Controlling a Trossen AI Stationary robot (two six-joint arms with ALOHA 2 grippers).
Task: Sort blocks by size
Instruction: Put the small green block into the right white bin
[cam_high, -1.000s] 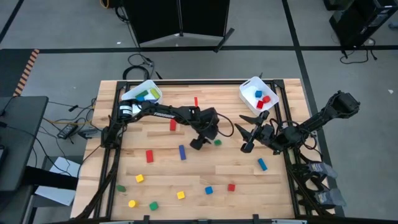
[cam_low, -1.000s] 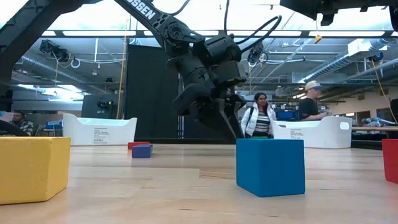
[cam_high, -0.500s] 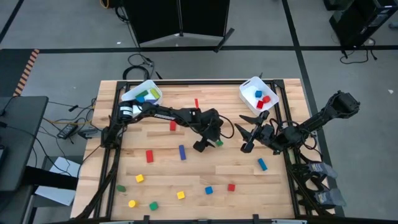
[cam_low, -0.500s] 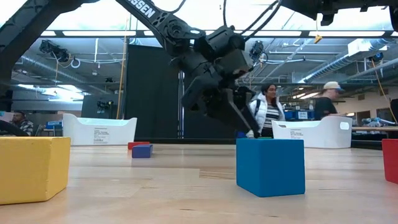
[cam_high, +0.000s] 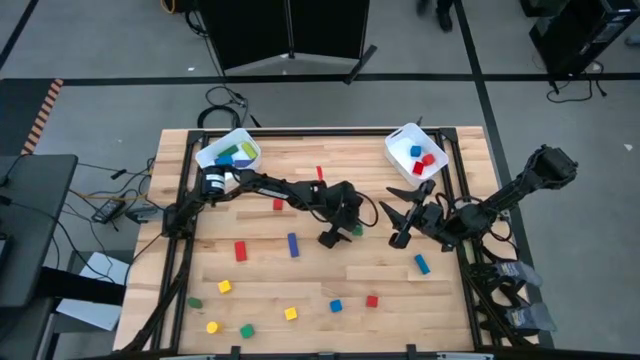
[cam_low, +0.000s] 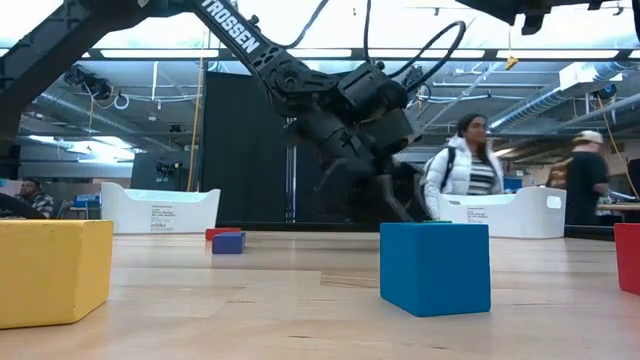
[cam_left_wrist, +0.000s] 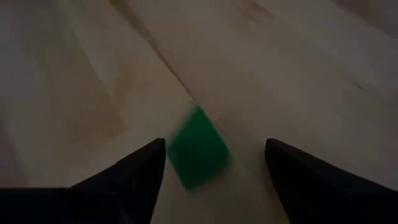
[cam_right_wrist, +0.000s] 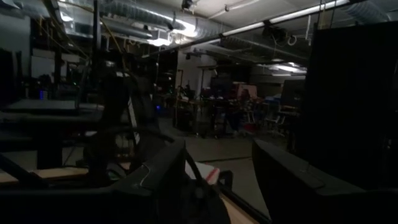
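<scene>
A small green block (cam_left_wrist: 196, 152) lies flat on the wooden table, and my left gripper (cam_left_wrist: 216, 144) is open, slanting down with one finger on either side of it. In the high view the block (cam_high: 354, 230) shows beside this gripper (cam_high: 332, 238) at mid-table. I cannot tell whether either finger touches the block. My right gripper (cam_high: 400, 224) hangs open over the table's right part with nothing between its fingers (cam_right_wrist: 168, 177). Several more red, blue, yellow and green blocks lie scattered, among them a blue bar (cam_high: 292, 244) and a blue cube (cam_low: 434, 267).
A white bin (cam_high: 228, 152) at the far left holds green, blue and yellow blocks. Another white bin (cam_high: 415, 153) at the far right holds blue and red ones. A yellow cube (cam_low: 52, 270) sits near the front edge. People walk in the room behind the table.
My left gripper has sunk toward the table and reached a little toward the right edge, tipping further down, its fingers spreading apart, and has come down around the green block. The block has shifted a little toward the right edge.
</scene>
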